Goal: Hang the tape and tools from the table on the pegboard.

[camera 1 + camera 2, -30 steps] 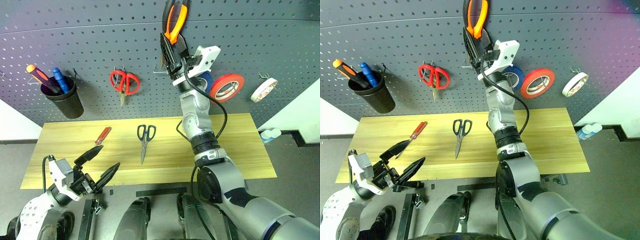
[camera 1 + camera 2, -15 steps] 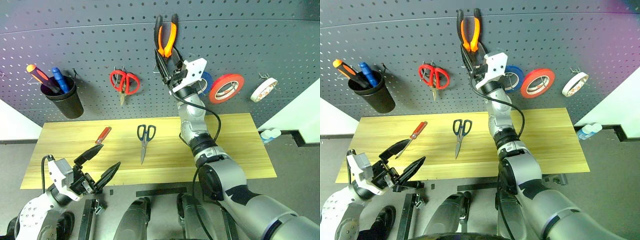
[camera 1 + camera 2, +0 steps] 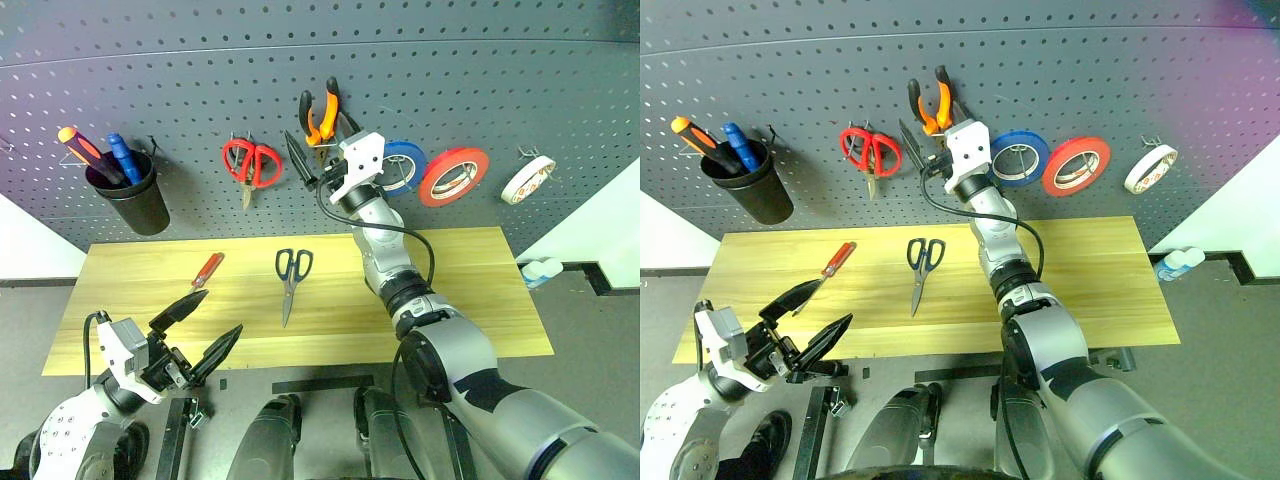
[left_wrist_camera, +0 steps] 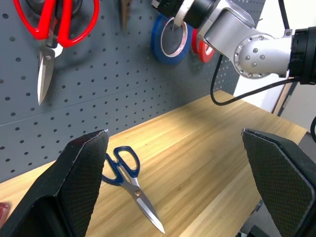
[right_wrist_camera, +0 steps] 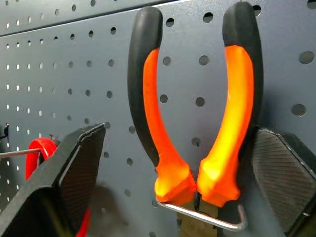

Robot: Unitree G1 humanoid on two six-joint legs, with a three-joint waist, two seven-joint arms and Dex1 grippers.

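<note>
**Orange-handled pliers hang on the pegboard as the robot's right gripper spreads wide**

Orange-and-black pliers (image 5: 195,123) sit handles-up on a metal hook (image 5: 207,217) of the dark grey pegboard (image 3: 180,90), with the right gripper (image 3: 318,160) raised to them, its two black fingers released and standing apart on either side of the tool, gripping nothing. Just beside the pliers on the board hang red-handled scissors (image 3: 250,165), then a blue tape roll (image 3: 402,166), a red tape roll (image 3: 453,176) and, farthest right, the whitish tape (image 3: 528,180) on its own hook. A black cup (image 3: 128,200) at the board's left holds an orange-and-black screwdriver (image 3: 78,147) and a blue one (image 3: 122,158).

On the light wooden desk (image 3: 470,290) below, the dark-handled scissors (image 3: 291,280) lie near the middle, blades pointing toward the front edge, and the red-handled screwdriver (image 3: 206,270) lies to their left, well apart. The left gripper (image 3: 200,330) hovers low in front of the desk's near edge, fingers open and empty.
</note>
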